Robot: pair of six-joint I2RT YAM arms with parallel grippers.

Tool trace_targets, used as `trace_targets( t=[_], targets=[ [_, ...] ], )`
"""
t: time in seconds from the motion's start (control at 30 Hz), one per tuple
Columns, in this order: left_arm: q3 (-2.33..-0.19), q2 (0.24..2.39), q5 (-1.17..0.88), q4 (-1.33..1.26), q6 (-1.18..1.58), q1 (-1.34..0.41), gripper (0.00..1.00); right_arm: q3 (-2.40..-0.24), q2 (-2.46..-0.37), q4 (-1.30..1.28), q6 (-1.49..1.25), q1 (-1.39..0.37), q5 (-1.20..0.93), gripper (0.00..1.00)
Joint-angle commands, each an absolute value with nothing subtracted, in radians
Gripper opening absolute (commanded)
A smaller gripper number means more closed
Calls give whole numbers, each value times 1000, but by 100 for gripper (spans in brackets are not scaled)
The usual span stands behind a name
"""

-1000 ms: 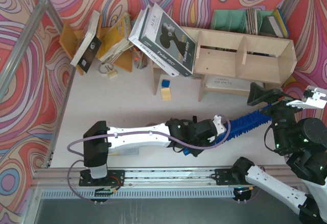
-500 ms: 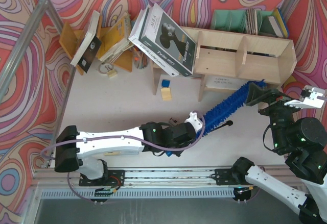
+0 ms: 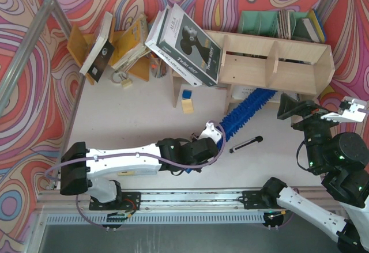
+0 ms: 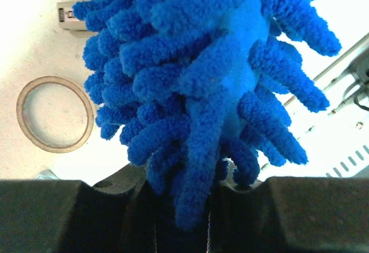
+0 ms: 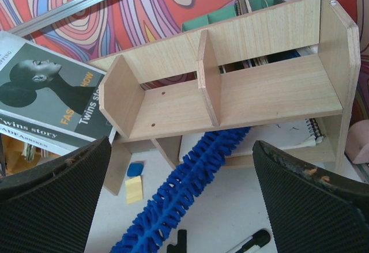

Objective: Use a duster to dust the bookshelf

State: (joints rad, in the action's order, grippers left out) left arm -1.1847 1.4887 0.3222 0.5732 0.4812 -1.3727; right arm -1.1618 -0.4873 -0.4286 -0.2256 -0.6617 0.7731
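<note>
Duster [image 3: 245,110] now ahead of left tool [image 3: 214,131]

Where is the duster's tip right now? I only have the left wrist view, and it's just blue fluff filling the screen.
Observer: The duster tip is poked into the lower tier of the bookshelf, under the upper board.
Operator: Is the right arm in the way?
Observer: No. The right fingers are spread open and empty, held off in front of the shelf.
Operator: Anything lying near the duster?
Observer: A slim black-and-silver tool lies on the table beside it, not touching it.
</note>
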Motion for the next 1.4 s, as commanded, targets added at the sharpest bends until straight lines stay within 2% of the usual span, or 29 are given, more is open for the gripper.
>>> trace_targets(
  t=[0.0, 0.33, 1.17, 1.37],
  targets=[
    [-1160, 1450, 429, 487, 526, -1353, 0, -1166, -500, -410, -234, -666, 772, 99],
    [-1143, 1472, 471, 467, 597, -1325, 0, -1155, -495, -411, -236, -665, 776, 99],
    [-1545, 1812, 237, 456, 412, -1335, 0, -1134, -493, -429, -273, -666, 776, 99],
    [-1531, 1805, 262, 450, 422, -1335, 0, -1131, -492, -434, -272, -665, 779, 99]
  ],
)
